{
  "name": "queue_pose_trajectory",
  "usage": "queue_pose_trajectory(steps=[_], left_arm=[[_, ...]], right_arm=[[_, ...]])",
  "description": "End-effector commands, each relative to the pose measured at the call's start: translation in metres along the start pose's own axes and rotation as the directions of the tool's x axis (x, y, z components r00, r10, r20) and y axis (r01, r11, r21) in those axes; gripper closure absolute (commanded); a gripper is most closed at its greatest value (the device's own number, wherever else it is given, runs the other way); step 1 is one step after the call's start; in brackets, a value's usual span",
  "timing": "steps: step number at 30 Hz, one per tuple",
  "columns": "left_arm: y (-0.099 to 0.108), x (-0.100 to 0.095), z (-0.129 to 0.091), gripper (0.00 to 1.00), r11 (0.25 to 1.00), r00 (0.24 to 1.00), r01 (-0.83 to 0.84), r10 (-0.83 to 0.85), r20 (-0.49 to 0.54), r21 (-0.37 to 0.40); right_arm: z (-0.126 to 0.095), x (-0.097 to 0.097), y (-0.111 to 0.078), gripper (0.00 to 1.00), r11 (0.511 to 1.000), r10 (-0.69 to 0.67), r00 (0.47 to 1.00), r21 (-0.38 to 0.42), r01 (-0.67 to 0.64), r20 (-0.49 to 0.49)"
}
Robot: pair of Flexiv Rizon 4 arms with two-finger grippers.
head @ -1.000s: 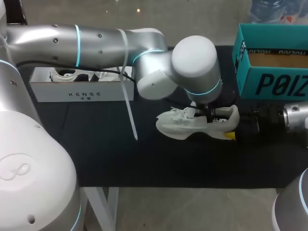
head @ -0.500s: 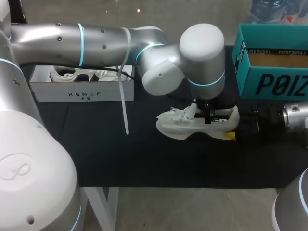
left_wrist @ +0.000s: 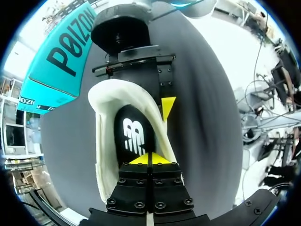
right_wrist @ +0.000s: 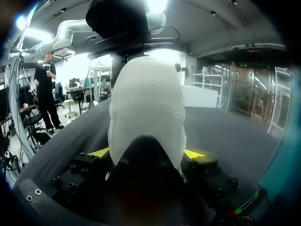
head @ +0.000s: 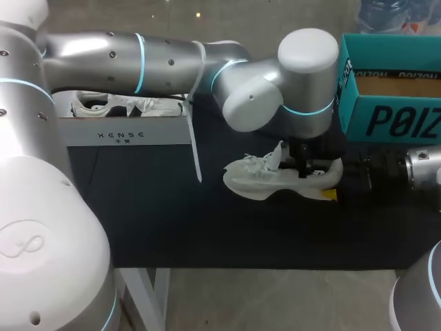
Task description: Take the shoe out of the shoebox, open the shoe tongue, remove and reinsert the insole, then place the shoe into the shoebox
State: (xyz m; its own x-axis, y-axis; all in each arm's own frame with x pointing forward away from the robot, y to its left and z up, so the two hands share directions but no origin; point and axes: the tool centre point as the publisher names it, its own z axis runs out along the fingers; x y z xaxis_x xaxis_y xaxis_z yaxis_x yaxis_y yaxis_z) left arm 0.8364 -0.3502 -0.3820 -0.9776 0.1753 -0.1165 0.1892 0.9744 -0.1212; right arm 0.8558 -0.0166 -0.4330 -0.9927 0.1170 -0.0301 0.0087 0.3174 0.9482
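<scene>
Logged rightward swing of left arm (head: 262, 103) over the last second, with dangling strap (head: 195, 148) following; no shift in shoe (head: 269, 181). Found shoe upright mid-table (head: 151, 221), toe leftward, heel at right. Right gripper (right_wrist: 146, 153) clamped on heel, one yellow tip each side. Left gripper (left_wrist: 150, 159) down in shoe opening, tips pressed together over black insole (left_wrist: 134, 136); cannot tell whether pinching anything. Open dark cloth from shoe to near edge; teal box (head: 386, 117) close behind heel. Second shoe (head: 117, 105) in white box (head: 124, 131) at far left. Print on both boxes, logo on insole, not copied.
</scene>
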Motion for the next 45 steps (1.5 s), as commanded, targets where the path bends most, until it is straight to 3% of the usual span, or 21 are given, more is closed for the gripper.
queue_pose_trajectory(steps=[1,4,7,13,32,45], left_arm=[[0.003,0.004,-0.003,1.00,1.000,1.000,0.003,-0.003,-0.012,-0.001],[0.006,0.008,-0.002,1.00,1.000,1.000,0.011,-0.012,-0.019,-0.005],[0.008,0.010,0.001,0.84,1.000,1.000,0.014,-0.015,-0.018,-0.015],[0.011,0.009,0.002,0.62,1.000,1.000,0.019,-0.019,-0.011,-0.017],[0.000,-0.002,0.017,0.60,1.000,1.000,0.017,-0.017,0.000,-0.019],[0.001,-0.004,0.073,0.62,0.999,0.998,0.048,-0.048,-0.028,-0.015]], right_arm=[[0.002,-0.002,-0.004,1.00,1.000,-0.001,1.000,0.001,0.001,0.001],[0.002,-0.002,-0.004,1.00,1.000,-0.001,1.000,0.001,0.001,0.001],[0.002,-0.002,-0.004,1.00,1.000,-0.001,1.000,0.001,0.001,0.001],[0.002,-0.002,-0.004,1.00,1.000,-0.001,1.000,0.001,0.001,0.001],[0.002,-0.002,-0.004,1.00,1.000,-0.001,1.000,0.001,0.001,0.001],[0.002,-0.002,-0.004,1.00,1.000,-0.001,1.000,0.001,0.001,0.001]])
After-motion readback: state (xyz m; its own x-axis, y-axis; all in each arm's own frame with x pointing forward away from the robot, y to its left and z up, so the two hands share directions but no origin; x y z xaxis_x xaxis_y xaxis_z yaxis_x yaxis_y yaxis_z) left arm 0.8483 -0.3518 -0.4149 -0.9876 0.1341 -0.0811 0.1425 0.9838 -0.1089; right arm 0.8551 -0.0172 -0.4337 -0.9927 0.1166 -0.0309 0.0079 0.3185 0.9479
